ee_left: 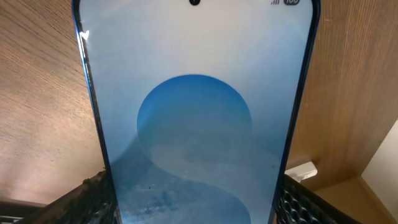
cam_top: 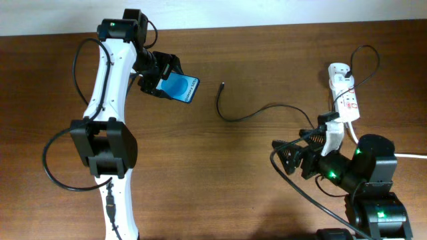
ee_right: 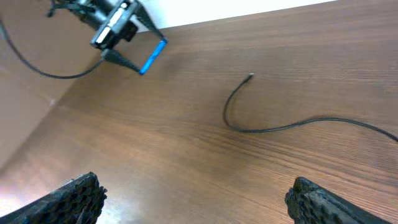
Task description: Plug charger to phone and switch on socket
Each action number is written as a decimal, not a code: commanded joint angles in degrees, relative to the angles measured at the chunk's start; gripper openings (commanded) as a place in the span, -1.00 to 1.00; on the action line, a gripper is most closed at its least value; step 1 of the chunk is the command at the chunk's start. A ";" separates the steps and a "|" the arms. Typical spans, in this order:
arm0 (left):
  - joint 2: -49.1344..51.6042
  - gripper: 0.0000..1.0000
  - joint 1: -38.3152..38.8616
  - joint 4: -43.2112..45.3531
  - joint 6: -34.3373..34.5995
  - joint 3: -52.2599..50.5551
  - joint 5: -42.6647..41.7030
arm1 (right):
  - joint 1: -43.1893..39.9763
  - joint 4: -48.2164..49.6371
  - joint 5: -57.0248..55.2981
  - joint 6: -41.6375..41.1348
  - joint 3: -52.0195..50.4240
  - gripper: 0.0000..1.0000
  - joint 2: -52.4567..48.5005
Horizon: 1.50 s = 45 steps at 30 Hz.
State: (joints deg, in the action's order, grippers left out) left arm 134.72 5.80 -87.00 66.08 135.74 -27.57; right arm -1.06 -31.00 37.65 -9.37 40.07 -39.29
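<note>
Overhead, your left gripper (cam_top: 159, 80) is clenched on the phone (cam_top: 181, 88), holding it off the bench (cam_top: 200, 173). The right gripper (cam_top: 291, 155) hangs released. The charger (ee_right: 242, 130) lies limp and light between them, so pinch it just behind the plug tip (cam_top: 221, 85).

From my feed I see a tabletop (cam_top: 220, 180) of dark brown wood, its grain running lengthwise across the overhead view, evenly lit with only soft shadows. Along the far edge a plain white wall (cam_top: 280, 12) meets it in a straight line. The right wrist view shows that wall as a bright strip above the wood. In the left wrist view the wood looks lighter and warmer, and I can see a pale patch (ee_left: 384, 171) at the lower right corner
</note>
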 commanded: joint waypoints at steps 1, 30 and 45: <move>-0.07 -1.00 -0.46 -0.07 0.74 1.46 -0.44 | 0.26 0.72 0.66 -8.20 1.33 0.97 -0.61; -0.07 -1.00 -0.85 -2.95 0.46 1.46 -10.64 | 0.35 -6.47 1.16 -20.09 17.57 0.97 -25.86; -0.07 -1.00 -0.87 -3.32 -0.11 1.46 -10.60 | 0.37 -6.05 1.14 -21.49 17.57 0.97 -26.25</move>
State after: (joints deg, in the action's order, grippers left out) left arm 134.72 5.32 -90.50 66.04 135.76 -36.25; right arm -1.06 -37.52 37.65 -30.13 56.53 -65.10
